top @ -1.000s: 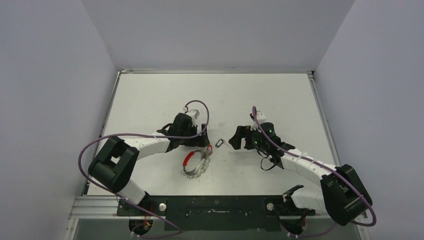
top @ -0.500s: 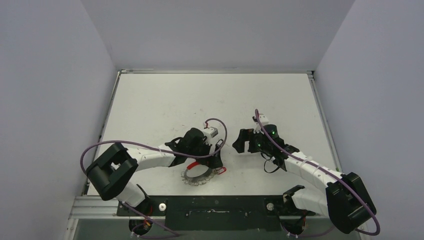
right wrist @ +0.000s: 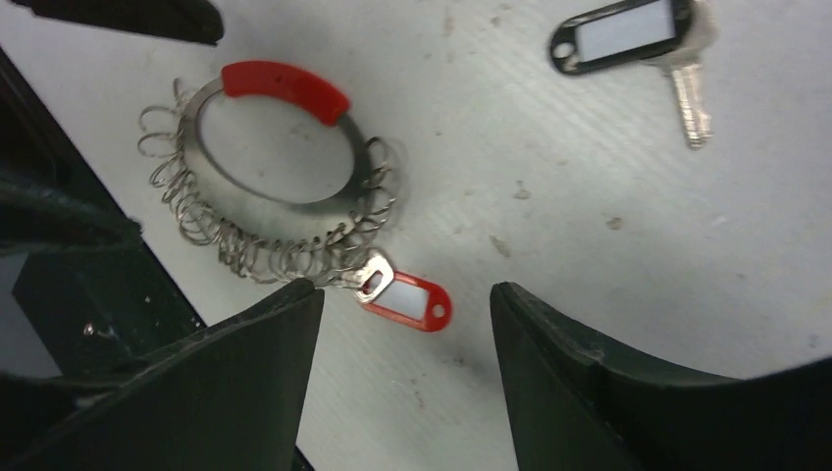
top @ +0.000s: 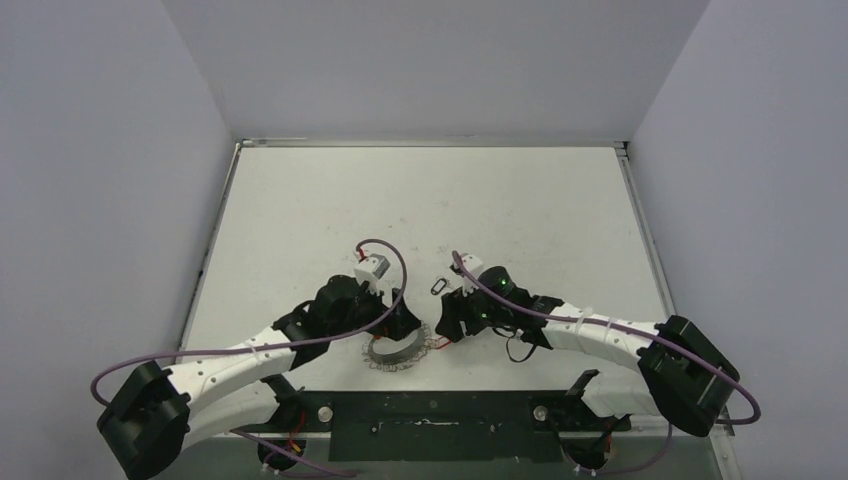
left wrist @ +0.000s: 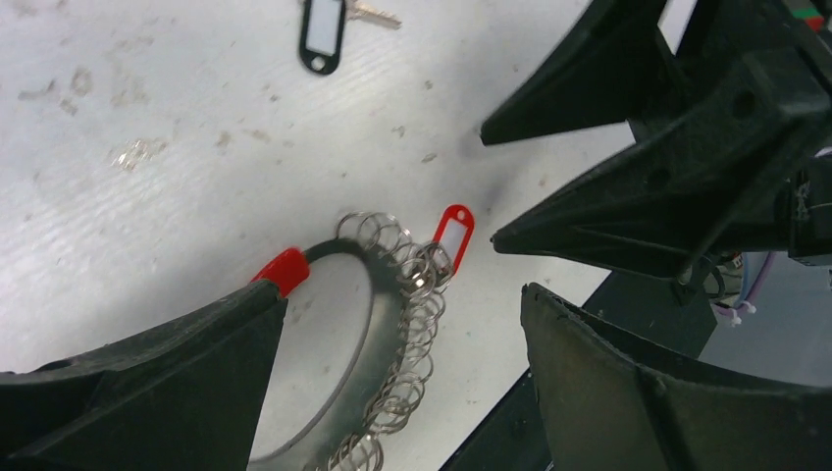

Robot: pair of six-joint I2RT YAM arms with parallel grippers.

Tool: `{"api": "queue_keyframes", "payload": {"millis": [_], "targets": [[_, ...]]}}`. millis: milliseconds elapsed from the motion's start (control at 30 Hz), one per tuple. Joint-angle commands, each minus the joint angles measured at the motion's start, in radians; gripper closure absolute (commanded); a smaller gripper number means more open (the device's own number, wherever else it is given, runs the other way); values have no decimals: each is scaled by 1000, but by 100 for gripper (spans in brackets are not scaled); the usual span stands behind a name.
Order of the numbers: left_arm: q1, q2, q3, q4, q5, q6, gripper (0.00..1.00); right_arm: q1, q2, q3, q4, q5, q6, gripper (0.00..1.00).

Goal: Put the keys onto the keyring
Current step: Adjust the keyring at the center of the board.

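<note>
Near table (top: 300, 200) edge | keyring (right wrist: 285, 90): red sleeve, silver coils | black-tagged key (right wrist: 618, 34) apart | left gripper (left wrist: 402, 294), right gripper (right wrist: 404, 291) unclenched

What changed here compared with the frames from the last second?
The left end effector came toward the near edge and now sits over the keyring, which slid nearer that edge and turned. The right end effector swung left and nearer and now straddles the ring's red tag, its jaws narrower but open. Neither grips anything. The loose key stayed put.
</note>
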Motion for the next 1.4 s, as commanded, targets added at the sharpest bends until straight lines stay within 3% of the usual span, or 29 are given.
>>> {"api": "queue_keyframes", "payload": {"millis": [0, 233, 367, 600, 1067, 1233, 1367], "targets": [[28, -120, -91, -2, -55, -90, 11, 93, 41, 56, 77, -1, -4, 42], [46, -259, -172, -60, -99, -146, 12, 201, 153, 124, 81, 16, -13, 84], [50, -287, -190, -69, -117, -152, 12, 242, 189, 141, 82, 14, -17, 92], [52, -250, -180, -68, -118, -138, 12, 264, 237, 173, 66, 24, -31, 94], [55, -210, -177, -15, -49, -80, 14, 252, 270, 259, -53, 193, -57, 92], [53, -234, -212, 81, 17, -6, 18, 233, 193, 194, 11, 80, -106, 84], [53, -264, -223, 115, 28, 40, 19, 233, 161, 186, -47, -7, -184, 85]]}}
